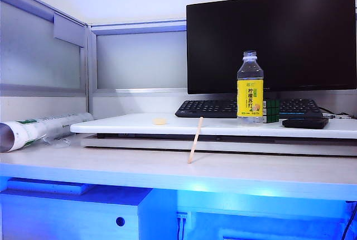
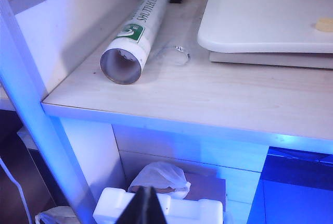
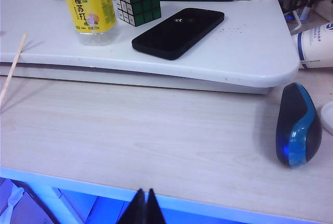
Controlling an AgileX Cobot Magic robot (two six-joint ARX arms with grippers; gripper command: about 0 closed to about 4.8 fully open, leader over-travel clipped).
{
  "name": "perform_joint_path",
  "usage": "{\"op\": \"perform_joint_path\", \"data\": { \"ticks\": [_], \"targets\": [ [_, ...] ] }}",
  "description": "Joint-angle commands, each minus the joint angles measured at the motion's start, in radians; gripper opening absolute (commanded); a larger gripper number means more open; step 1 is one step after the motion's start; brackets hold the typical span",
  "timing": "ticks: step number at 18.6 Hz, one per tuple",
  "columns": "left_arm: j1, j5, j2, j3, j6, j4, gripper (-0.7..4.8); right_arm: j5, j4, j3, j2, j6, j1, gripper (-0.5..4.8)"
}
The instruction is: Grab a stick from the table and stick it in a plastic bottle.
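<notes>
Seen from the exterior camera: task not begun, with the stick (image 1: 195,140) untouched, leaning lower end on the table (image 1: 167,170) near its front edge, upper end propped against the front edge of the raised white board (image 1: 122,124), long axis steeply tilted, top toward the right. Standing upright on the board near its back edge, ahead of the keyboard (image 1: 206,108), the plastic bottle (image 1: 250,88), cap off by the look of the neck, though too small to be sure. Neither arm visible here. From the left wrist camera: left gripper (image 2: 146,206) clenched to a point, grasping nothing, hanging off the table's front edge, well apart from the stick; in sight a rolled white tube (image 2: 134,36) left of centre and a corner of the board. From the right wrist camera: right gripper (image 3: 143,207) likewise pressed closed and empty, hovering just off the table's front edge; stick (image 3: 12,69) slanting up to the board's edge at the far side of the frame, bottle (image 3: 88,5) behind it, beside a puzzle cube (image 3: 137,1) and a black phone (image 3: 178,32), a mouse (image 3: 296,125) toward the right edge. Everything left to do, judging from this: reach, pick up, carry, insert.
</notes>
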Motion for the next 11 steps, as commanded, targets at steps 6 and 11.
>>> {"op": "perform_joint_path", "data": {
  "ticks": [6, 11],
  "targets": [
    [0.0, 0.008, 0.001, 0.0, -0.003, -0.008, -0.05, 0.0, -0.015, -0.003, 0.0, 0.0, 0.0, -0.09],
    [0.0, 0.26, 0.0, 0.011, -0.002, 0.285, -0.04, 0.0, -0.014, 0.004, 0.0, 0.0, 0.0, -0.09]
  ]
}}
